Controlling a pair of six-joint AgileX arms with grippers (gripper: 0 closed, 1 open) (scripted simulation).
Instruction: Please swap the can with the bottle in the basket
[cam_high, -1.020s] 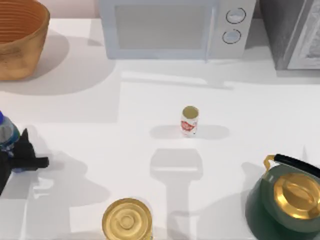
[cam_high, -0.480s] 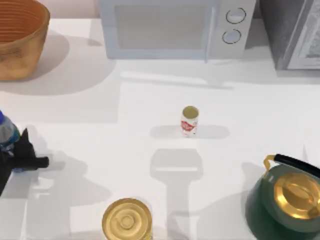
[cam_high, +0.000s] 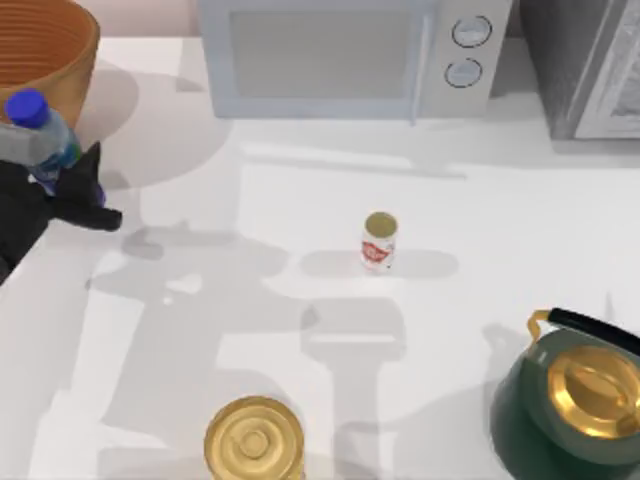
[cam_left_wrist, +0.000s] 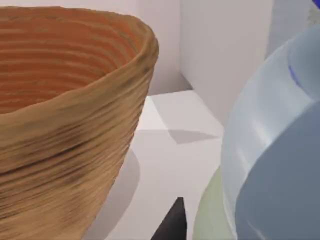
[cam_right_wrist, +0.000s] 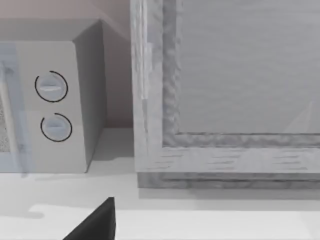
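Note:
The blue bottle (cam_high: 38, 135), blue cap up and tilted, hangs above the table at the far left, and my left gripper (cam_high: 58, 172) is shut on it. It is just in front of the round woven basket (cam_high: 60, 70) in the back left corner. In the left wrist view the bottle (cam_left_wrist: 270, 145) looms close beside the basket's ribbed wall (cam_left_wrist: 65, 130). Near the middle of the table the slim white can (cam_high: 379, 243) with its red mark and gold top stands upright, alone. A dark part of my right gripper (cam_right_wrist: 97, 222) shows in the right wrist view.
A white microwave (cam_high: 345, 55) stands along the back, with a grey box-like appliance (cam_high: 585, 65) at the back right. A dark green kettle (cam_high: 575, 405) with a gold lid sits at the front right. A wide gold tin (cam_high: 254, 440) sits at the front centre.
My left gripper has lifted the bottle from the table's left edge and carried it back toward the basket. The can has not moved.

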